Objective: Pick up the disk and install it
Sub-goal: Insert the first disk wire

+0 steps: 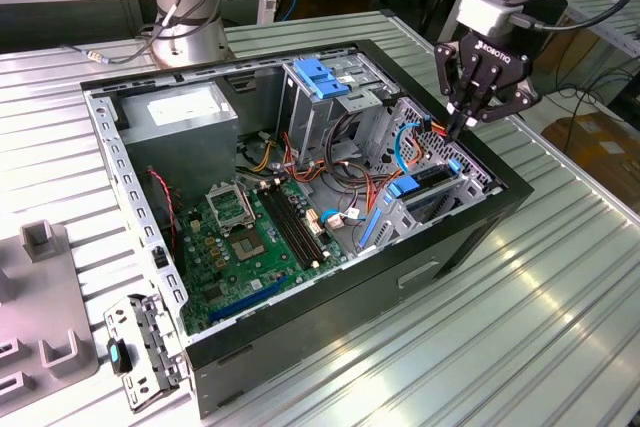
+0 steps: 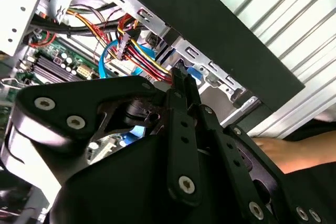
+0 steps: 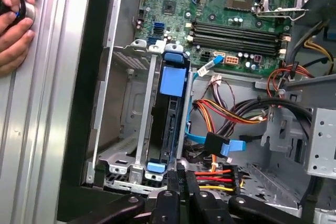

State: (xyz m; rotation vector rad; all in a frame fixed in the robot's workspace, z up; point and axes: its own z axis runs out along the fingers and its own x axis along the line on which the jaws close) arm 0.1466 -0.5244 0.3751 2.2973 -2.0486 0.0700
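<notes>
1. Gripper (image 1: 462, 127): fingers nearly closed, the end of the red-yellow cable clamped between them; the tips press down at the drive cage's (image 3: 123, 129) rear edge

2. Disk (image 3: 169, 129): seated on edge in a cage slot, blue rail tabs at both ends; appears almost fully home, though its depth is hard to judge

3. Step in hand, judged: final push; keep pressure square on the end of the red-yellow cable between the tips

4. Surroundings: open computer case (image 1: 480, 247), motherboard (image 1: 250, 237), person's hand (image 3: 14, 22) on the table (image 1: 560, 327)
</notes>
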